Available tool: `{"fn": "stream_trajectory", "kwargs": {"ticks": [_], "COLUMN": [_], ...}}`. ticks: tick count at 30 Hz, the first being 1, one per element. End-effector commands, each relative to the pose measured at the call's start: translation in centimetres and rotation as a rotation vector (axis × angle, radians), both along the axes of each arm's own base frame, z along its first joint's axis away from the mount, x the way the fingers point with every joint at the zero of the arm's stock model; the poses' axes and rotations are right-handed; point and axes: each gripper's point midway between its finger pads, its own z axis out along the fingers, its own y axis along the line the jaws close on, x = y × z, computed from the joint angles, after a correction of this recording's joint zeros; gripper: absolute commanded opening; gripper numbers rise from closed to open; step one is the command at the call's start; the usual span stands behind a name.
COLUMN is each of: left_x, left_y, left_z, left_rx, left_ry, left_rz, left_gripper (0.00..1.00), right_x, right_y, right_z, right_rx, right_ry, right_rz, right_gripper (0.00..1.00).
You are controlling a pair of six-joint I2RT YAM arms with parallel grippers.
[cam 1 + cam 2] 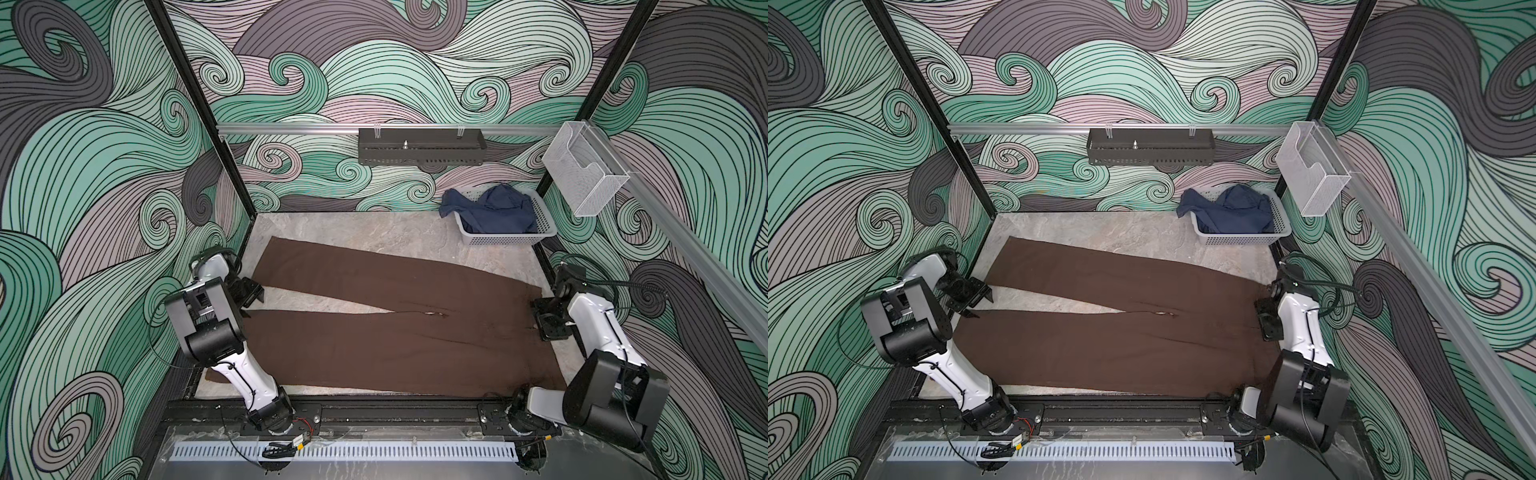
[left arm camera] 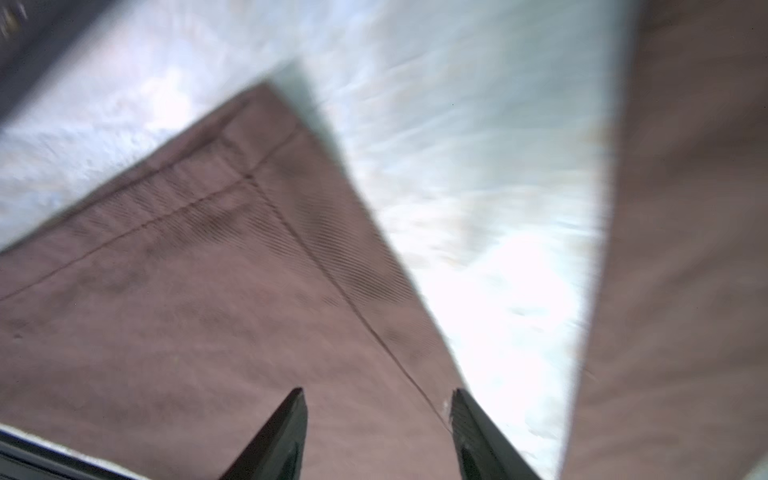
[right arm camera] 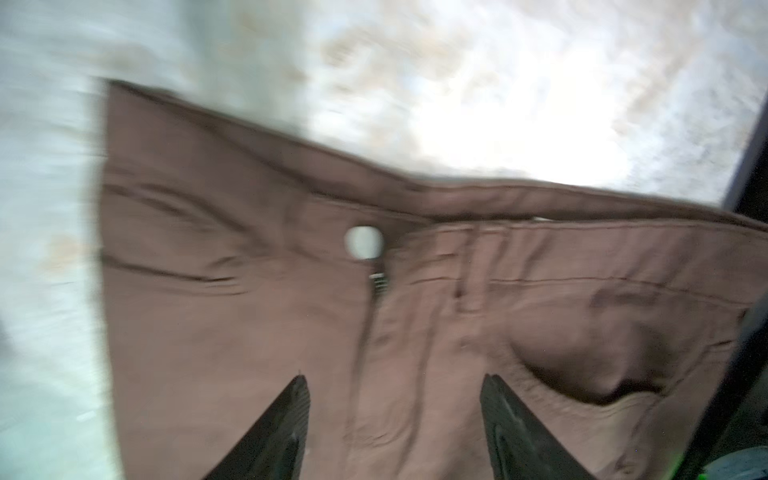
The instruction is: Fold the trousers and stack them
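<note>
The dark brown trousers [image 1: 374, 345] [image 1: 1100, 345] lie flat on the tabletop, waist to the right and the two legs spread in a narrow V toward the left. My left gripper [image 1: 249, 293] [image 1: 971, 297] hovers at the left end, between the two leg hems. In the left wrist view it [image 2: 376, 399] stands open over a hem corner [image 2: 187, 311]. At the right end my right gripper [image 1: 550, 320] [image 1: 1268, 322] sits over the waistband. The right wrist view shows it [image 3: 395, 384] open above the fly, just short of the pale button [image 3: 363, 243]. Neither gripper holds cloth.
A grey plastic basket [image 1: 503, 239] holding a navy-blue garment [image 1: 494, 212] stands at the back right of the marbled table [image 1: 374, 237]. A black tray [image 1: 419, 151] hangs on the rear rail and a clear bin [image 1: 582, 174] on the right rail.
</note>
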Motion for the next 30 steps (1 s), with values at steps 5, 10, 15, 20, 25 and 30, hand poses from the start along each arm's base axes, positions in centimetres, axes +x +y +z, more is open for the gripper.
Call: {"fn": "stream_trajectory", "kwargs": {"ticks": [5, 10, 15, 20, 25, 30], "left_x": [4.4, 5.0, 4.3, 3.6, 3.1, 3.2], "left_y": [-3.1, -4.6, -4.9, -5.0, -4.8, -4.5], "left_z": [8.3, 8.9, 9.2, 9.6, 10.2, 10.7], "left_rx": [0.032, 0.005, 0.009, 0.020, 0.043, 0.057], "left_ry": [-0.216, -0.251, -0.255, -0.250, -0.246, -0.247], "left_rz": [-0.061, -0.082, -0.090, -0.098, -0.105, -0.108], "left_gripper": [0.60, 0.60, 0.60, 0.60, 0.60, 0.60], "right_x": [3.9, 8.0, 10.4, 11.6, 13.8, 15.9], "right_y": [1.0, 1.4, 1.7, 1.7, 1.2, 1.0], "right_z": [1.9, -0.7, -4.5, -7.9, -9.3, -9.0], "right_rx": [0.037, 0.096, 0.131, 0.152, 0.147, 0.158], "right_ry": [-0.079, -0.129, -0.092, -0.048, -0.058, -0.076], "right_rz": [0.012, 0.022, 0.014, 0.006, 0.012, 0.018], "right_gripper": [0.60, 0.25, 0.14, 0.14, 0.14, 0.15]}}
